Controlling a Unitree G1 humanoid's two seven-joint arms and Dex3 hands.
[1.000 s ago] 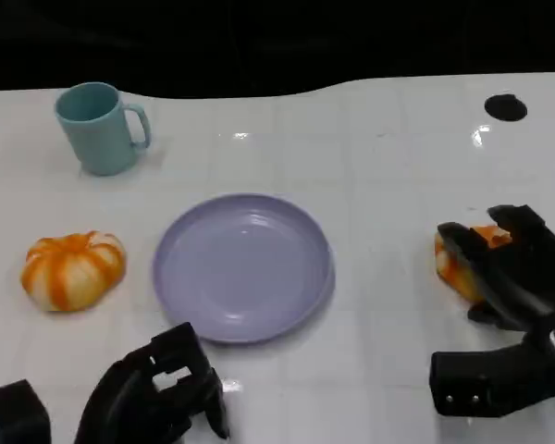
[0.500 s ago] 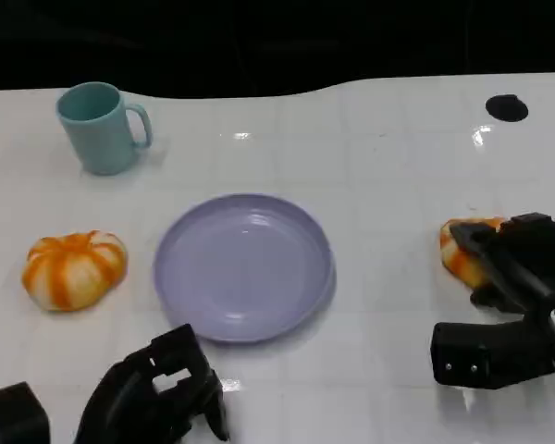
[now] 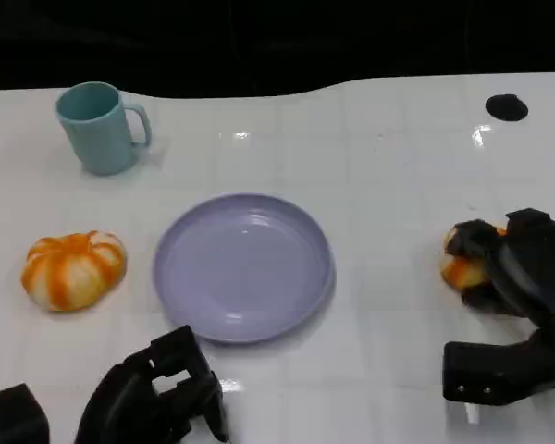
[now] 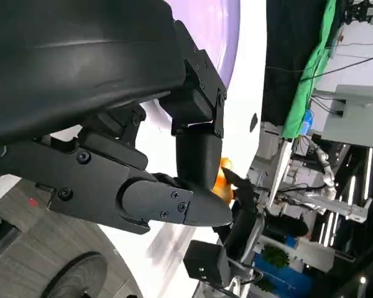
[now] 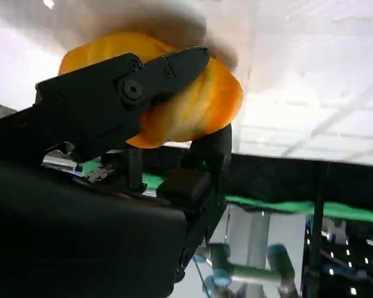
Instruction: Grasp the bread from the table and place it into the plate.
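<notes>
The bread is gripped on the table by the right hand, fingers wrapped over its orange crust, well right of the plate. The left hand is seen curled in, holding nothing, just below the plate's near rim. No writing or labels can be read on anything.

White tabletop: lavender plate at center, teal mug at 10 o'clock, orange-striped bread at 9, another bread at 3.
</notes>
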